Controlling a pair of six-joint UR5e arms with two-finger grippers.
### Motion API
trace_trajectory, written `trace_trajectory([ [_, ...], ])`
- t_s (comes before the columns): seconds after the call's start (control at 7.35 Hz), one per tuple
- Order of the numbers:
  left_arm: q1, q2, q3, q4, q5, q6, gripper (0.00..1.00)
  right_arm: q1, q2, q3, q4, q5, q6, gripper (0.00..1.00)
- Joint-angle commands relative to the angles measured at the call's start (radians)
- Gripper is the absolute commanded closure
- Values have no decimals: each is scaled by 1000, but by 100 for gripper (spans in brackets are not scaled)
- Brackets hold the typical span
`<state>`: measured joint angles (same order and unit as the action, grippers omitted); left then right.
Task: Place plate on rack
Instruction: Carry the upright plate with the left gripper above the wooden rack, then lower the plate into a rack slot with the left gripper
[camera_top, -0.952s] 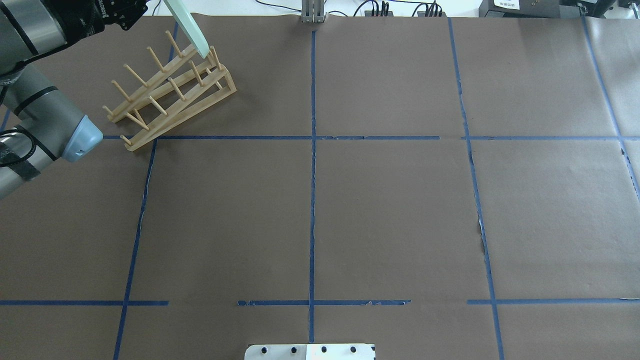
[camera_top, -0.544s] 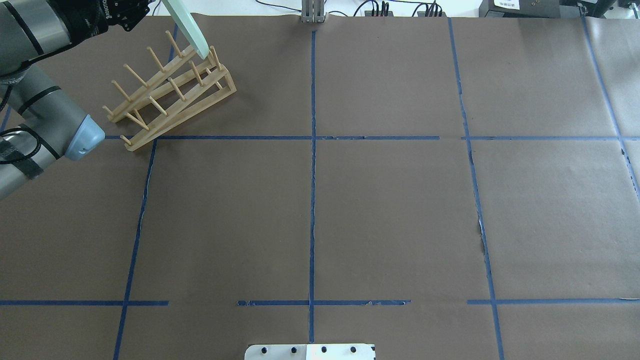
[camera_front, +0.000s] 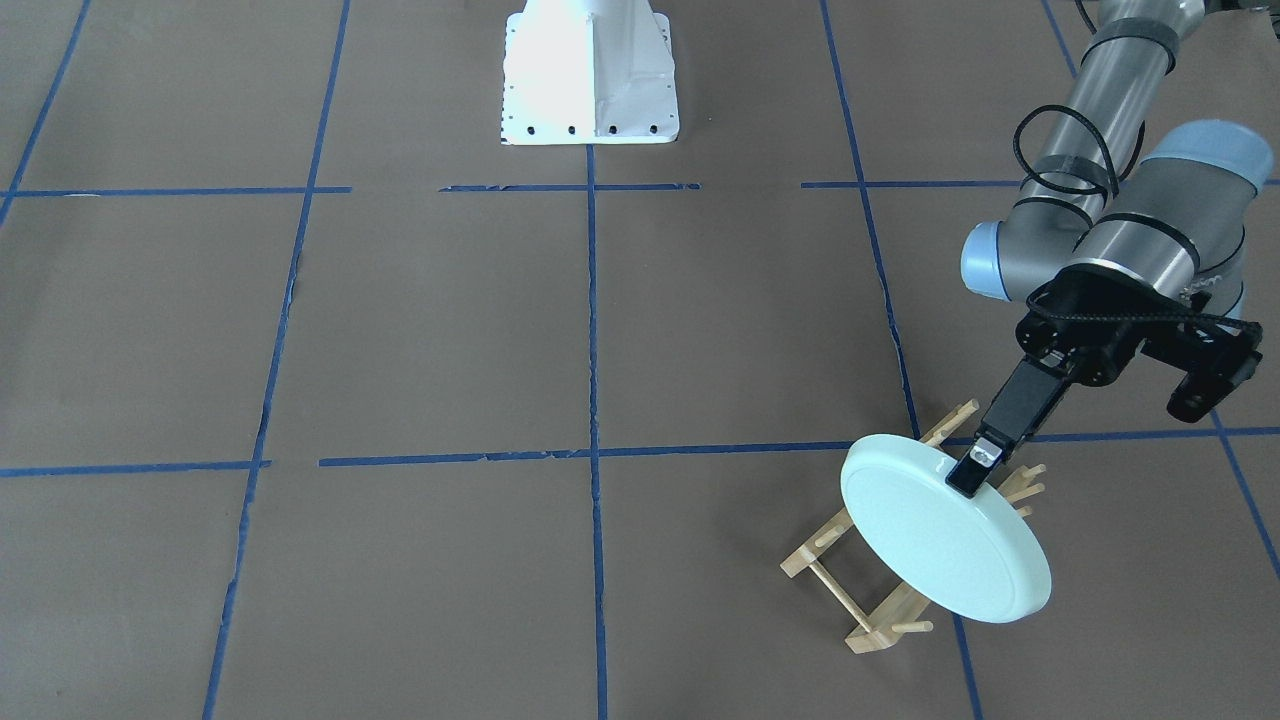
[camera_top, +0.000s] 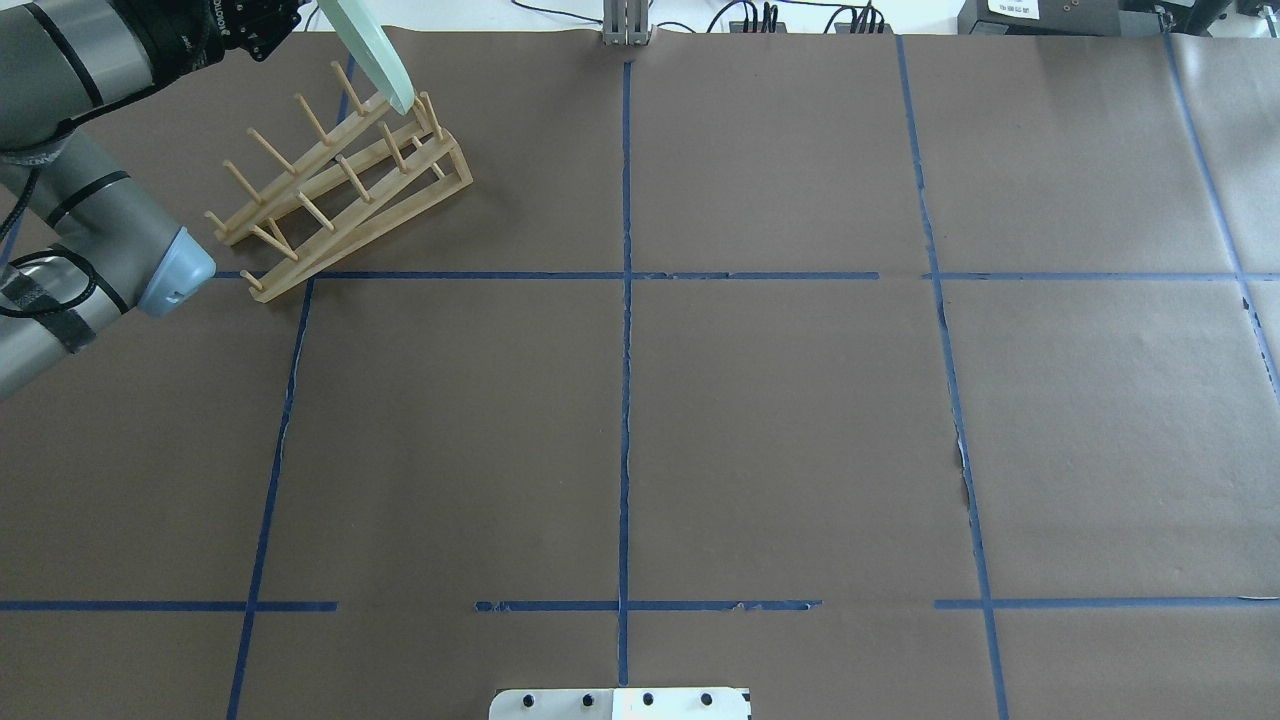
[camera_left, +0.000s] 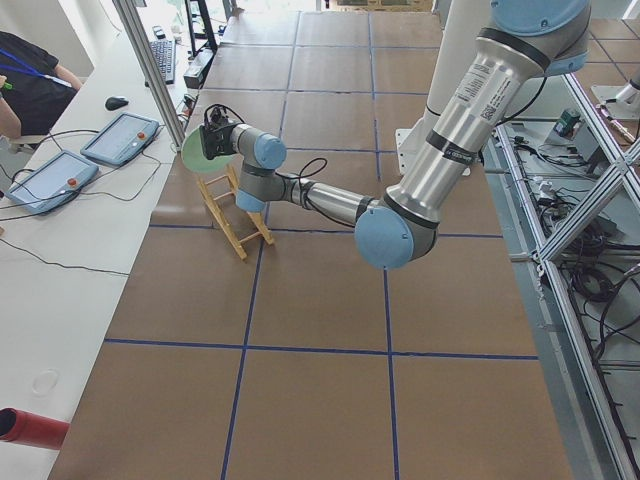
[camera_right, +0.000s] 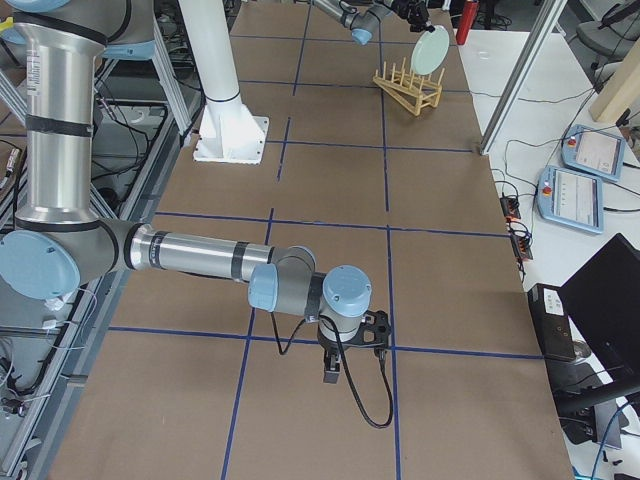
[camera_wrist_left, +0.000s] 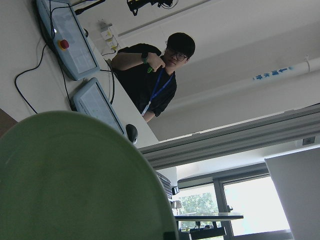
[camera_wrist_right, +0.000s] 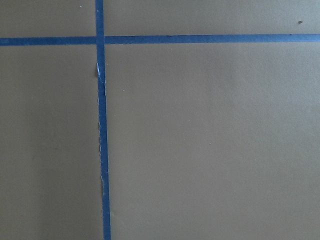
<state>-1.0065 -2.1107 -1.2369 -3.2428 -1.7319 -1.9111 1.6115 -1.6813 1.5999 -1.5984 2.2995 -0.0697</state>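
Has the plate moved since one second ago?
Yes, slightly: the plate has shifted left in the overhead view, relative to the rack, which stayed put.

- plate (camera_front: 940, 545): pale mint green, plain
- rack (camera_top: 340, 190): light wood
- table (camera_top: 780, 420): brown, gridded with blue tape lines
- left arm (camera_front: 1140, 250): silver-grey, pale blue joint caps
- left gripper (camera_front: 975, 470): black
- base (camera_front: 588, 75): white

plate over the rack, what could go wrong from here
1. The left gripper pinches the plate only at its top rim, so the tilted plate might swing or slip.
2. In the overhead view its lower edge is at the end pegs of the rack; it may land on a peg or outside the last slot and tip the rack.
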Motion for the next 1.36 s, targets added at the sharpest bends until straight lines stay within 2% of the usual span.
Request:
trace_trajectory([
  [0.0,0,-6,25,0,3,0,100,-1,0,0,0,0,-1,0],
  [0.41,23,-11,56,0,6,0,100,-1,0,0,0,0,1,0],
  [0.68,58,-11,66,0,52,0,100,-1,0,0,0,0,-1,0],
  [1.22,57,-11,86,1,52,-8,98,-1,0,0,0,0,-1,0],
])
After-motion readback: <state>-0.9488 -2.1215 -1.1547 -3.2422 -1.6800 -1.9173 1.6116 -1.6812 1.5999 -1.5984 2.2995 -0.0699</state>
